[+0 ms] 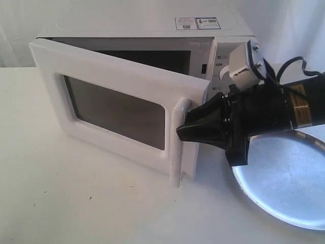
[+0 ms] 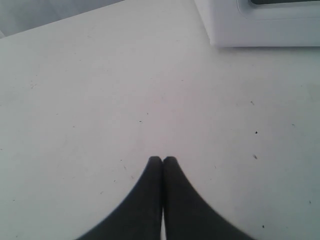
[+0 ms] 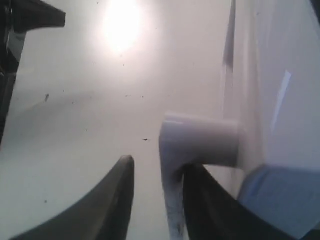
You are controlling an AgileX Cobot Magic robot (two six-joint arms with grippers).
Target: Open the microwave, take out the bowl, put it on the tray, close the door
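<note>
The microwave is a white, smooth-sided box standing at the back of the pale matte tabletop, with two small stickers on its flat top. Its door stands partly swung out, hinged at the left of the exterior view, so its free edge juts toward the tray and a dark wedge of cavity shows above it; what is inside cannot be made out. The door is a white frame around a dark rectangular window with rounded corners, and its handle is a rounded white vertical bar at the free edge. The right gripper reaches in from the right, its black tapered fingers spread to either side of the bar, one close behind it and the other standing off with a gap, not clamped. Beneath that arm lies the tray, round, shallow, shiny metal with a low rim, just beside the door's lower corner. Wide bare tabletop lies in front of the door. The left gripper hangs over speckled bare tabletop, its dark fingers pressed together on nothing, the microwave's lower corner well beyond them.
</note>
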